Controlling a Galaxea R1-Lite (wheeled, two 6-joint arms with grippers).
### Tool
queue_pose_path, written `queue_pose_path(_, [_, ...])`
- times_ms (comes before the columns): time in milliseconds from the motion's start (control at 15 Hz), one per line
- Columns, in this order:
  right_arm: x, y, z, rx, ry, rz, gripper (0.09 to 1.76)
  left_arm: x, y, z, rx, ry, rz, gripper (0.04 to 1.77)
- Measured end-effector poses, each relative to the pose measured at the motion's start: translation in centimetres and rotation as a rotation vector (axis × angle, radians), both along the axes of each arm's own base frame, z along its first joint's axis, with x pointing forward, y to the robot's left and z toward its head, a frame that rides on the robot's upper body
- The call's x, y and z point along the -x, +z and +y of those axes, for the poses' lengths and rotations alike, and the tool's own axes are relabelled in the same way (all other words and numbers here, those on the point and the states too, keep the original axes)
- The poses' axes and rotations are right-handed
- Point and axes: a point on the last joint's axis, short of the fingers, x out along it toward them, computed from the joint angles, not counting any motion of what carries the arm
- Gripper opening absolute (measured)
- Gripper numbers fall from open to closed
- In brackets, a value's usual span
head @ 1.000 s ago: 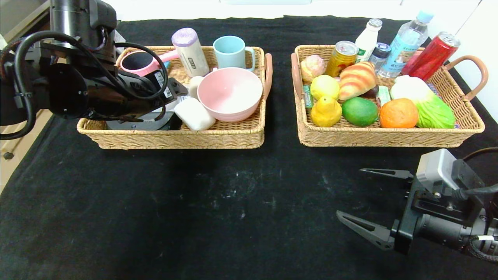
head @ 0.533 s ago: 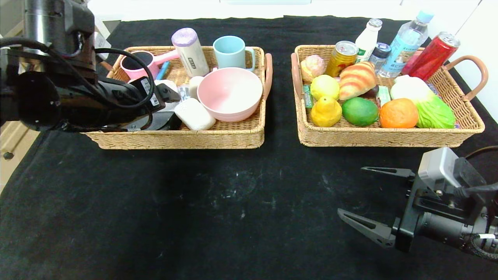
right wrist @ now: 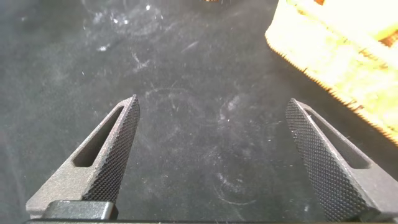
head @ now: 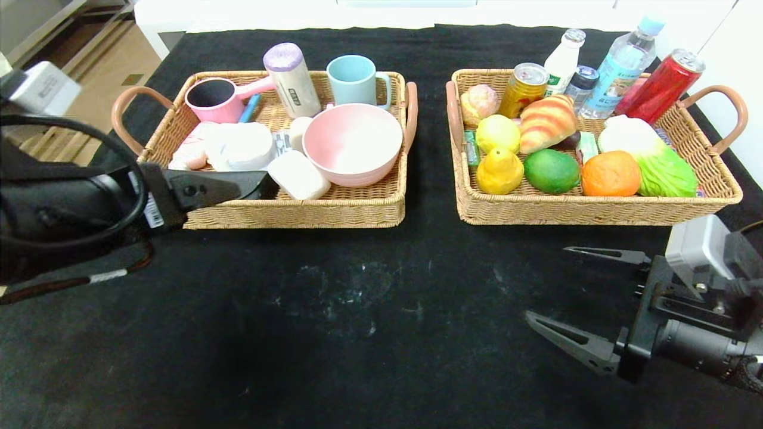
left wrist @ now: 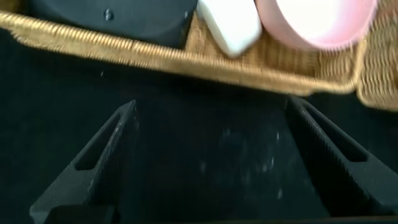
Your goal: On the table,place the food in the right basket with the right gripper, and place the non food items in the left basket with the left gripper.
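The pale-pink bowl (head: pixel 351 143) and the white soap-like bar (head: pixel 298 174) lie in the left basket (head: pixel 334 211). In the right basket (head: pixel 596 211) sit the orange (head: pixel 610 173), yellow pear (head: pixel 499 171), green fruit (head: pixel 551 171) and croissant (head: pixel 545 122). My left gripper (head: pixel 262 187) hovers at the left basket's front-left edge. In its wrist view it (left wrist: pixel 211 104) is open and empty over black cloth, with the bar (left wrist: pixel 230 25) and bowl (left wrist: pixel 317 22) beyond the rim (left wrist: pixel 186 62). My right gripper (head: pixel 547 282) (right wrist: pixel 212 101) stands open and empty over the table's front right.
The left basket also holds a pink scoop cup (head: pixel 211 98), a roll (head: pixel 291 77), a blue mug (head: pixel 354 77) and white packets (head: pixel 238 146). Cans, bottles (head: pixel 620 59) and a cabbage (head: pixel 664 170) fill the right basket. Black cloth (head: pixel 357 310) spreads in front.
My left arm has pulled back out of the left basket toward the left and front, uncovering the white packets. My right gripper has barely moved.
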Motion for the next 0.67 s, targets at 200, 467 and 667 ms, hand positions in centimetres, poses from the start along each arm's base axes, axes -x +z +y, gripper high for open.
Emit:
queue_pose_path(200, [0.2, 1.0, -0.8, -0.051, -0.039, 0.0, 1.71, 5.0, -0.3, 1.5, -0.055, -0.065, -0.063, 1.69])
queue_pose_path(467, [0.3, 1.5, -2.0, -0.072, -0.123, 0.08, 1.71, 10.5, -1.9, 4.0, -0.179, -0.126, -0.151, 1.7])
queue_pose_path(667, [1.8, 1.6, -2.5, -0.039, -0.164, 0.14, 1.71, 12.9, -3.0, 5.2, -0.258, -0.15, -0.206, 1.7])
